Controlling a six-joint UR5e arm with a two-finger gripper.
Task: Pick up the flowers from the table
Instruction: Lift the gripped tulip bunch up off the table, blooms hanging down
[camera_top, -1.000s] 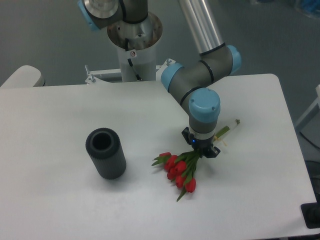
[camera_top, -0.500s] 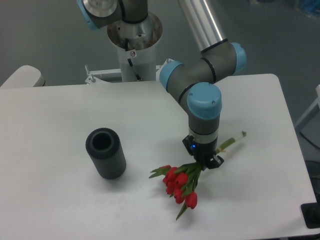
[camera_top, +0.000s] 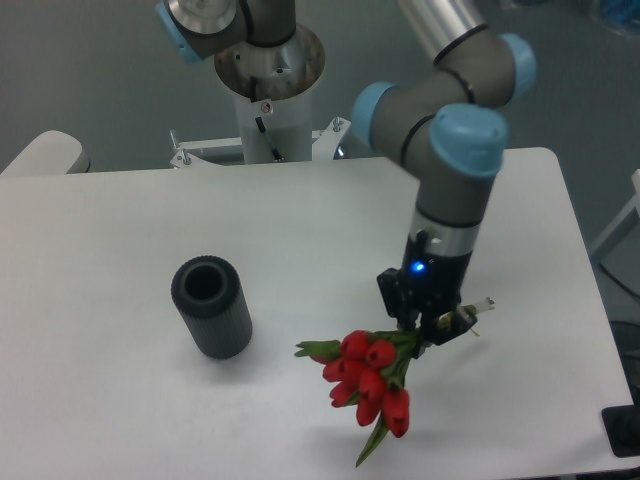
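Gripper (camera_top: 428, 328) clamped on the flowers' (camera_top: 368, 378) stems (red heads drooping below-left of it), vase (camera_top: 211, 306) far left.

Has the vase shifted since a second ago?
No. The vase sits at the same spot on the table; only the gripper and flowers moved.

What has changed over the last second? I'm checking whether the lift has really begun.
The gripper, shut on the stems of the red tulips, has risen with the arm, and the bunch has come up with it, looking larger and nearer the camera, heads hanging below the gripper. It was already gripped a second ago, so nothing was newly taken or released. The dark ribbed vase and the white table stayed as they were.
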